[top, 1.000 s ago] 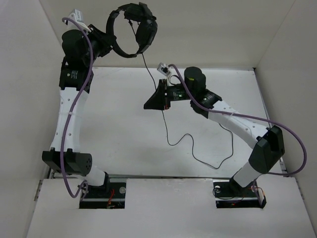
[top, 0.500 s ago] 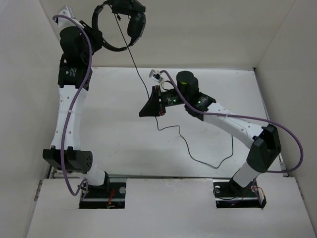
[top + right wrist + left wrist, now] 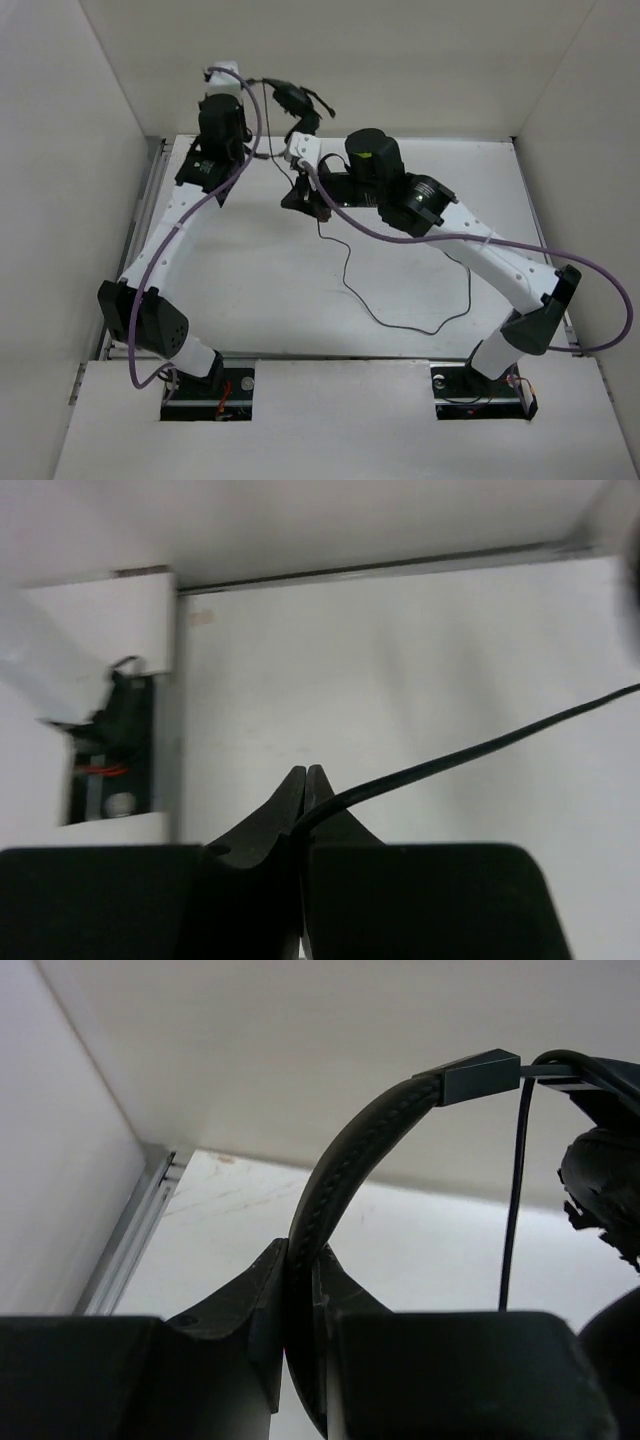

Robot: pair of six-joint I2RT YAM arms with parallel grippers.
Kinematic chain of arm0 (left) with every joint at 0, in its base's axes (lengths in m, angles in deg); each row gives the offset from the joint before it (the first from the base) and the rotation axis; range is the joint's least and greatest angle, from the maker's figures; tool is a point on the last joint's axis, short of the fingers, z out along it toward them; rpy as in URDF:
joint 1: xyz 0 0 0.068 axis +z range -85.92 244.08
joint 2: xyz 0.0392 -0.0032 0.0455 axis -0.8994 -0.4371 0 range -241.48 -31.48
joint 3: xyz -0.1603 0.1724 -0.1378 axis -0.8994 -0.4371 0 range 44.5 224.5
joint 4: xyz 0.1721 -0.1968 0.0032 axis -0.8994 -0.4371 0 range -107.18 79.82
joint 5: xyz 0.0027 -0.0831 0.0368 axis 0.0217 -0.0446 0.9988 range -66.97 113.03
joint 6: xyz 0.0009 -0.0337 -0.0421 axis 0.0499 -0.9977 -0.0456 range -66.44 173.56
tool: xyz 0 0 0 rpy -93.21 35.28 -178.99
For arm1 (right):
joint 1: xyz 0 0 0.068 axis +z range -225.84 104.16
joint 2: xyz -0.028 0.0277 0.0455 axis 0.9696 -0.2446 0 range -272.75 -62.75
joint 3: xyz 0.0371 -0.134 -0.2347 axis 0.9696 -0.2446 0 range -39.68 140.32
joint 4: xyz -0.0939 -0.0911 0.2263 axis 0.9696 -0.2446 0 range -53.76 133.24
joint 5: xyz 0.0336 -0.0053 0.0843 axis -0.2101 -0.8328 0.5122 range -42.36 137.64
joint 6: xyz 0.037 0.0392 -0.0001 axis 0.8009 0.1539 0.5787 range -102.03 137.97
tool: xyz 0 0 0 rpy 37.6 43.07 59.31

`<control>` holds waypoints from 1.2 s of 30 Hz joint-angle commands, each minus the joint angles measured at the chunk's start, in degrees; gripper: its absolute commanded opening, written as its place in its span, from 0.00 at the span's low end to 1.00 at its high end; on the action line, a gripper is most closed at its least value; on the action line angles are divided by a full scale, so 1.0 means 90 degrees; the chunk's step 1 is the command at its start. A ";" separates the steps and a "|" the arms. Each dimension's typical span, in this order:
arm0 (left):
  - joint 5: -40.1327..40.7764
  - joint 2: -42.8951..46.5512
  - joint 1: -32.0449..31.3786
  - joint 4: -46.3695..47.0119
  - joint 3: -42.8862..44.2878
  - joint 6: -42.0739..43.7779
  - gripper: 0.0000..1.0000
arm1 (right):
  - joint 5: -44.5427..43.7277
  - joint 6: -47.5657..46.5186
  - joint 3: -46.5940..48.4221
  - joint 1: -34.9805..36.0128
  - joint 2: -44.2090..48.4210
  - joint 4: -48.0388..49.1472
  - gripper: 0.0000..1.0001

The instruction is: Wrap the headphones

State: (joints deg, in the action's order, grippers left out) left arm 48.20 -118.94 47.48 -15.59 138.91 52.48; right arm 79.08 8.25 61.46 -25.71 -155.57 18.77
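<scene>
The headphones [image 3: 298, 100] are black and held up in the air at the back of the table. My left gripper [image 3: 268, 88] is shut on their thin headband [image 3: 330, 1180], which runs up between the jaws. One padded earcup [image 3: 605, 1185] hangs at the right of the left wrist view, with the cord [image 3: 514, 1190] dropping beside it. My right gripper [image 3: 293, 198] sits just in front of the headphones and is shut on the thin black cord [image 3: 480, 748]. From there the cord [image 3: 380, 318] trails loosely over the table toward the right arm. The plugs are not visible.
Thick purple robot cables [image 3: 560, 262] loop along both arms. White walls close in the table on the left, back and right. The left arm's base mount [image 3: 110, 750] shows in the right wrist view.
My left arm swung the headphones right and lower, close behind my right gripper. My right gripper shifted left and back with the cord, and the slack on the table moved with it.
</scene>
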 commanded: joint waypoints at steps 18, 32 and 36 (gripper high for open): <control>-0.2432 0.1602 -0.1334 -0.1380 -0.1584 0.1996 0.00 | -0.6327 -0.8550 -0.1511 -0.0740 0.0489 0.3263 0.00; -0.4124 0.1622 -0.1373 -0.2319 -0.0959 0.1498 0.00 | -0.5760 -0.7320 -0.1190 -0.1229 -0.0136 0.3960 0.00; -0.4602 0.1778 -0.1324 -0.2406 -0.0852 0.1380 0.00 | -0.5399 -0.6491 -0.0955 -0.1522 -0.0253 0.3414 0.02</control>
State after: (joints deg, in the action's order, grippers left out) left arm 14.17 -106.67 35.41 -34.06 128.20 66.45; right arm 30.51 -57.43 47.95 -35.92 -157.73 47.93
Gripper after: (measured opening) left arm 0.097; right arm 0.031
